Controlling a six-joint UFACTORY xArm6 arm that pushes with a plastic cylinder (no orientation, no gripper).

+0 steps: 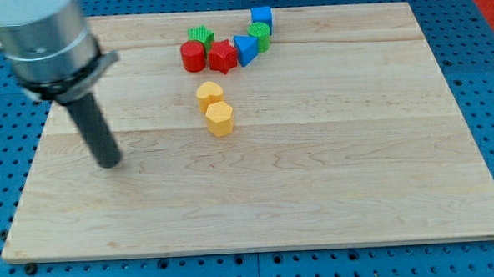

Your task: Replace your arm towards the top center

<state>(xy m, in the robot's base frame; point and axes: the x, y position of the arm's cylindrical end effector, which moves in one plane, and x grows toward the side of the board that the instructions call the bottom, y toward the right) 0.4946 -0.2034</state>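
Observation:
My tip (109, 164) rests on the wooden board (316, 194) at the view's left, well left of all the blocks. Two yellow blocks stand near the middle: one (210, 94) above a yellow hexagon (219, 119), touching. At the view's top centre is a cluster: a red cylinder (193, 56), a red star (222, 56), a green star (201, 35), a blue triangle (245, 49), a green cylinder (259, 34) and a blue cube (262, 16).
The board lies on a blue pegboard table (476, 20). The arm's grey body (42, 35) fills the view's top left corner above the rod.

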